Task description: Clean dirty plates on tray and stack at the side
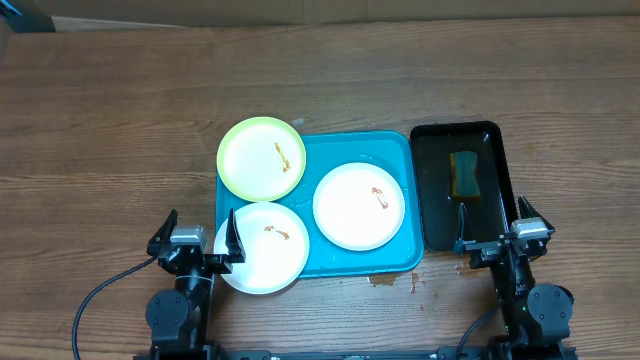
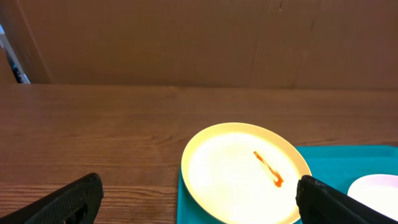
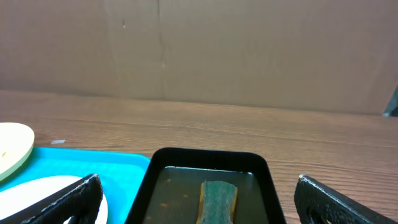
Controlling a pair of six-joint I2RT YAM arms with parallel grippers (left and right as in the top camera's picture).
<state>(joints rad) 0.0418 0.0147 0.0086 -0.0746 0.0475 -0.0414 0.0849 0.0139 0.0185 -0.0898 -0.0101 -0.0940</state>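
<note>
Wooden table (image 1: pixel 120 120), turquoise tray (image 1: pixel 335 148), brown wall (image 2: pixel 186 37) behind

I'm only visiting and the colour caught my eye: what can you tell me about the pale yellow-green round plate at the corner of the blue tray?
It is a shallow, round, pale yellow-green plastic plate with a low raised rim. A thin orange-brown smear marks its right half. It lies face up over the far left corner of the large turquoise rectangular plastic tray, partly overhanging the brown wooden table. Nothing rests on it or grips it.
</note>
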